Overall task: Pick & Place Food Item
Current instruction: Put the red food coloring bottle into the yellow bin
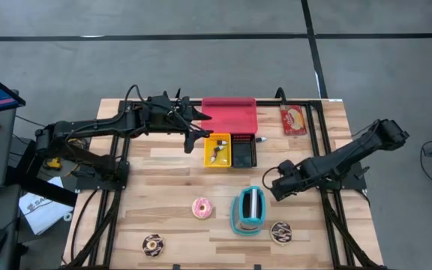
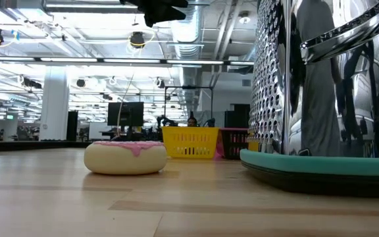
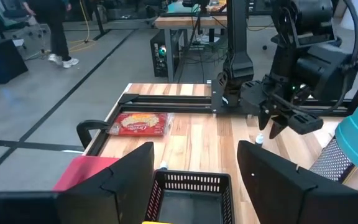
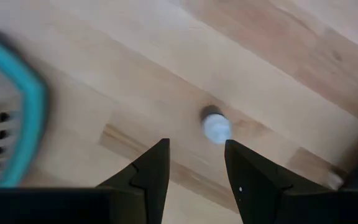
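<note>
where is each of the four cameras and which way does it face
High: overhead, looking straight down; both arms, yellow basket, pink donut.
Low: table height, looking level across; pink donut, grater; an arm part at top.
Left wrist: behind left fingers, above black basket, facing the right arm.
Right wrist: looking down past right fingers at a small white object.
Shared: high and low both show the donut.

a pink-frosted donut (image 1: 202,208) lies flat near the table's middle, just left of the grater. two chocolate-frosted donuts lie flat by the near edge, one at the left (image 1: 152,243), one at the right (image 1: 280,232). the yellow basket (image 1: 217,151) holds what may be a food item.
</note>
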`<state>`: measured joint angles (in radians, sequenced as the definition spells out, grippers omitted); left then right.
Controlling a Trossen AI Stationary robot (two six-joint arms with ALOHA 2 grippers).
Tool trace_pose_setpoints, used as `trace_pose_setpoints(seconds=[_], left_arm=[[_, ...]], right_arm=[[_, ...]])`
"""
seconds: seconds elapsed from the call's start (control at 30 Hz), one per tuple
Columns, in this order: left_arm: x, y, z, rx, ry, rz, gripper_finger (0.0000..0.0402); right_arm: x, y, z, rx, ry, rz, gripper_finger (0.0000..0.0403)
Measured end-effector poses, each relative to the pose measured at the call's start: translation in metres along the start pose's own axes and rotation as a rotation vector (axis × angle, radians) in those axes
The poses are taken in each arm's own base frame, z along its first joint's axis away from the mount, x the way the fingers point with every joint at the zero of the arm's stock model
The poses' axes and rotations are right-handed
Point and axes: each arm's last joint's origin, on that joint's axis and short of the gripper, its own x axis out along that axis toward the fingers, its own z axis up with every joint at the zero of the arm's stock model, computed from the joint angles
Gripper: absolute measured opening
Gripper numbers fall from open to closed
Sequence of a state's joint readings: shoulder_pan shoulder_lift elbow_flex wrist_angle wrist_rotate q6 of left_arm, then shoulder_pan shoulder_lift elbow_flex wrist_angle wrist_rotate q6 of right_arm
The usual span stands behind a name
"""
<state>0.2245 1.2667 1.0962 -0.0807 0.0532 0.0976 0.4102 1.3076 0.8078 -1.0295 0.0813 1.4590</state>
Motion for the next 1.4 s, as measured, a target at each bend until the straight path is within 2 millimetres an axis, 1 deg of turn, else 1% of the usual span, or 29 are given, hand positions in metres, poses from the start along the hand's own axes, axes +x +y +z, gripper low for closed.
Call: trace_pose_setpoints(seconds=[0.13, 0.33, 0.47, 0.93, 1.13, 1.4], left_arm=[[0.000, 0.000, 0.000, 0.000, 0.000, 0.000, 0.0228], [0.000, 0.001, 0.000, -0.002, 0.001, 0.004, 0.0230], [0.000, 0.001, 0.000, -0.002, 0.001, 0.004, 0.0230], [0.000, 0.001, 0.000, -0.025, 0.000, 0.004, 0.0227], [0.000, 0.001, 0.000, -0.029, 0.000, 0.004, 0.0227], [0.000, 0.002, 0.000, -0.029, -0.001, 0.006, 0.0227]], right_arm=[[0.006, 0.000, 0.000, 0.003, -0.015, -0.060, 0.0147], [0.021, 0.005, -0.001, 0.001, -0.015, -0.052, 0.0147], [0.028, 0.006, -0.003, -0.011, -0.010, -0.104, 0.0147], [0.035, 0.002, -0.009, -0.041, -0.014, -0.135, 0.0144], [0.035, 0.002, -0.009, -0.047, -0.014, -0.134, 0.0114], [0.035, 0.002, -0.009, -0.046, -0.014, -0.128, 0.0050]])
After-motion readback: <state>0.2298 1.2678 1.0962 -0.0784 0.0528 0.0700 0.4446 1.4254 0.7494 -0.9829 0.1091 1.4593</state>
